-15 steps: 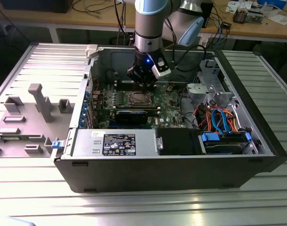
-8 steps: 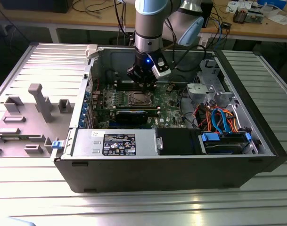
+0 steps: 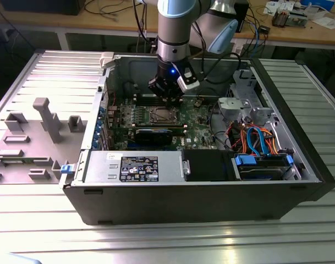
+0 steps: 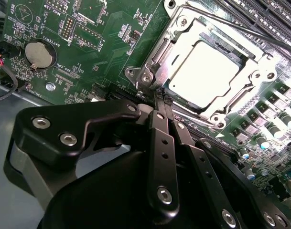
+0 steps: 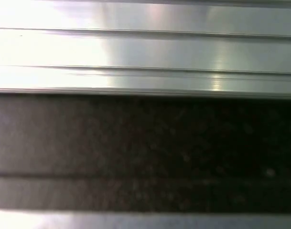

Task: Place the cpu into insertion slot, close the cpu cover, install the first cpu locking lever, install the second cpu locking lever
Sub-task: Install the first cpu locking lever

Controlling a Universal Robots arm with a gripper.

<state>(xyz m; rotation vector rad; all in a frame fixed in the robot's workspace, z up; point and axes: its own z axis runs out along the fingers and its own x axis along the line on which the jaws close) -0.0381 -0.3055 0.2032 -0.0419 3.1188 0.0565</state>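
The cpu [image 4: 207, 71] lies flat in the insertion slot [image 3: 160, 114] on the green board, its silver top showing through the window of the cpu cover [image 4: 183, 33]. The cover is folded down over it. A thin metal lever rod [image 4: 241, 26] runs along one side of the cover. My gripper [image 4: 162, 98] is shut, its two black fingers [image 4: 159, 143] pressed together with the tips at a corner of the socket frame. In the exterior view the gripper [image 3: 166, 96] hangs just above the socket, inside the open computer case.
The case walls [image 3: 184, 192] surround the board. A grey power supply box [image 3: 134, 166] sits at the front, with drive bays and coloured cables [image 3: 255, 137] on the exterior view's right. Black memory slots [image 4: 264, 19] flank the socket. Grey fixture blocks [image 3: 46, 118] stand on the exterior view's left.
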